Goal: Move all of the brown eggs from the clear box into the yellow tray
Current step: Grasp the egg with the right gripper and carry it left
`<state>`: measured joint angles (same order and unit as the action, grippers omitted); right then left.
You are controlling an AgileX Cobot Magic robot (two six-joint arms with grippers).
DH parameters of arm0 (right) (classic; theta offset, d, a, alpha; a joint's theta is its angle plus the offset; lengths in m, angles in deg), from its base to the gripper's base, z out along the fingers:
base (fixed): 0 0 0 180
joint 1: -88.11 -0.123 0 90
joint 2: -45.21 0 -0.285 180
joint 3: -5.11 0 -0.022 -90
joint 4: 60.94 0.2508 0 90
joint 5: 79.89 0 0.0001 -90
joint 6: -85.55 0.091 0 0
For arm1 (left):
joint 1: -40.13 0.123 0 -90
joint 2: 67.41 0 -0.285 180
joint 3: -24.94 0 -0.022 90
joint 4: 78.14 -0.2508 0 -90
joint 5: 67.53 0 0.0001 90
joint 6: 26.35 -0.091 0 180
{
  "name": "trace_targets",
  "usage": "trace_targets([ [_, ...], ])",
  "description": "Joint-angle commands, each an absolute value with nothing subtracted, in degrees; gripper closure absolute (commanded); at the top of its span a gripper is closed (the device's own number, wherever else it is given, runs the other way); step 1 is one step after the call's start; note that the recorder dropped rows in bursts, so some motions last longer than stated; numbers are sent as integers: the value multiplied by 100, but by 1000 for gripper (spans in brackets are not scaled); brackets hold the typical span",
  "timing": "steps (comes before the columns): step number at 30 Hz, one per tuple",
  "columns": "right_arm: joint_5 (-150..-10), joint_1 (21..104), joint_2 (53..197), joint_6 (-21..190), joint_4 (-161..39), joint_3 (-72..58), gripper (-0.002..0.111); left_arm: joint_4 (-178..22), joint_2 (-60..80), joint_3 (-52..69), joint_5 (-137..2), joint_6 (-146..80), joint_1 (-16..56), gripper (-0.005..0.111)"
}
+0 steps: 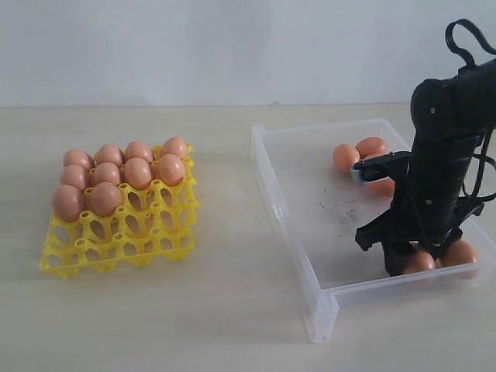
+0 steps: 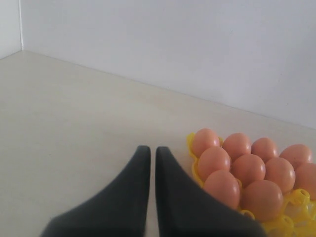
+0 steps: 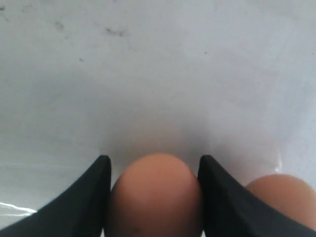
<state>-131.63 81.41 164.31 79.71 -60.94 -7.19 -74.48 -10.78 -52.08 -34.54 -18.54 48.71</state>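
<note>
The yellow tray [image 1: 116, 249] lies on the left with several brown eggs [image 1: 105, 198] filling its far rows; its near cups are bare. The clear box [image 1: 310, 225] lies on the right. My right gripper [image 1: 417, 263] is down in its near right corner, with its fingers pressed on both sides of a brown egg [image 3: 155, 197] that rests on the box floor. A second egg [image 3: 281, 195] lies just beside it. Three more eggs [image 1: 346, 156] sit near the far wall. My left gripper [image 2: 149, 150] is shut on nothing, raised well away from the tray.
The box floor carries dark scuff marks [image 1: 341, 211]. The black right arm [image 1: 442, 155] stands over the box's right part and hides some of it. A pale wall [image 1: 232, 46] backs the table.
</note>
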Motion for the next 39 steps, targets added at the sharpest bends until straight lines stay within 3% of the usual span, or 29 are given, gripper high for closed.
trace_targets([
  [1, -12056, 8176, 16145, 7922, -6094, -744, 108, -7470, -1124, -5228, -3496, -1824, 4855, 103],
  [7, -9933, 7871, 15564, 7359, -5017, -744, 108, -7470, -1124, -5228, -3496, -1824, 4855, 103],
  [12, -8089, 6960, 15551, 7109, -4756, -744, 108, -7470, -1124, -5228, -3486, -1824, 4855, 103],
  [23, -6108, 5860, 15551, 7579, -4891, -744, 108, -7470, -1124, -5228, -3486, -1824, 4855, 103],
  [33, -4114, 5680, 15551, 10276, -7770, -911, 108, -7470, -1124, -5228, -3463, -1824, 4855, 103],
  [39, -2678, 5680, 15760, 10016, -7249, -1632, 108, -7470, -1124, -5228, -3463, -1824, 4855, 103],
])
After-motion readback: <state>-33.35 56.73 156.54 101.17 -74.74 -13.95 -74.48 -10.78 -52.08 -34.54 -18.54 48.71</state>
